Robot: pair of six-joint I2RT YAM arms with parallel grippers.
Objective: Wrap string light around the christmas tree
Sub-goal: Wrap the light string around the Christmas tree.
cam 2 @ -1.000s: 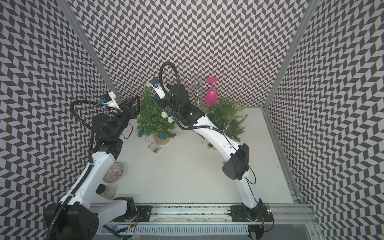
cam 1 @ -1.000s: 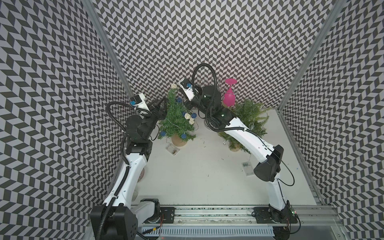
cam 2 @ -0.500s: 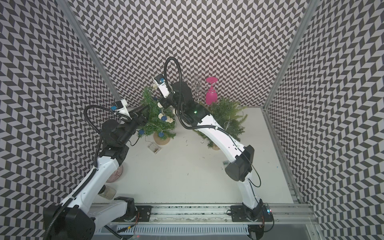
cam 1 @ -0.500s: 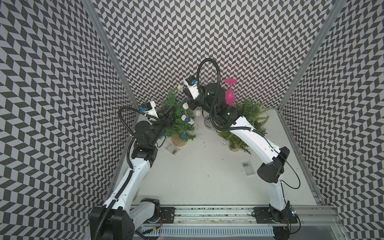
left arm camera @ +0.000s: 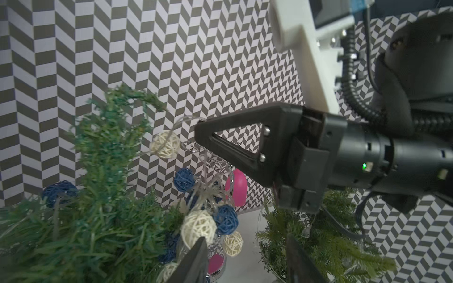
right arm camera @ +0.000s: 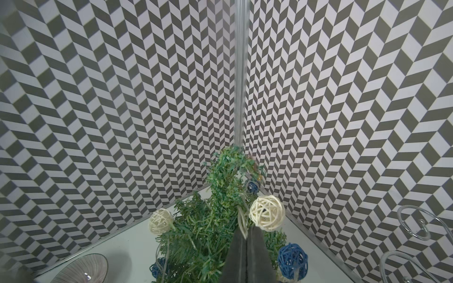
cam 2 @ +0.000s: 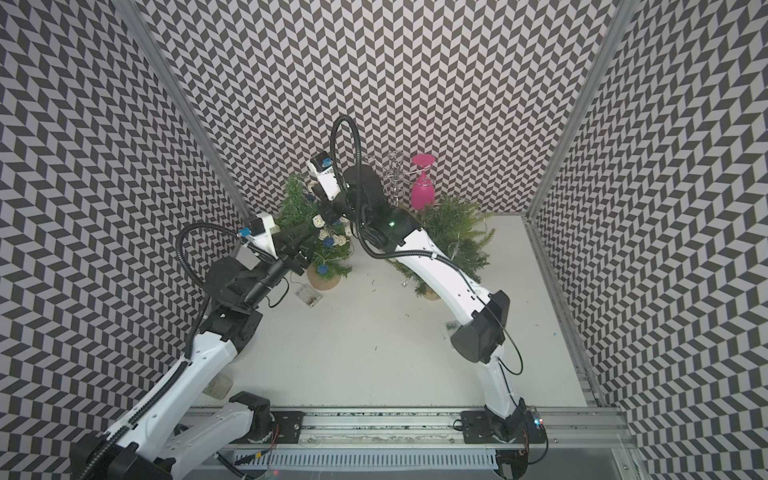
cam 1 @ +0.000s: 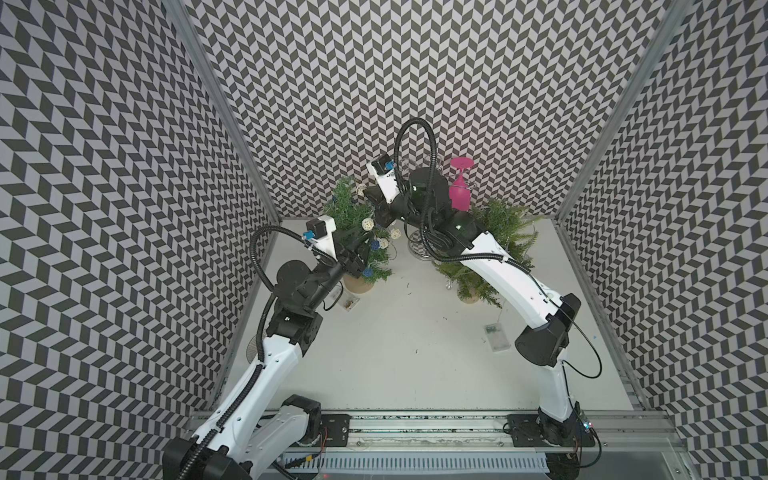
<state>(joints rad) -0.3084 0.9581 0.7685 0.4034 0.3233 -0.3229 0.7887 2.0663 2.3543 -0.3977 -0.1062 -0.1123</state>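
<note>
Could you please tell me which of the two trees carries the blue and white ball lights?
The tree in the far left corner, hung with balls; the other tree, under the right arm, has none.

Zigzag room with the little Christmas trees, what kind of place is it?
Probably a robot test booth, not a home: zigzag walls close in a white table, and a left arm and right arm are bolted to a metal rail at its front.

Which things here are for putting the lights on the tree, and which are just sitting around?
For the job: Christmas tree, string light, right gripper shut on its wire, left gripper with jaws open.
Just sitting around: second tree, pink glass, wire rack, glass bowl, clear box.
</note>
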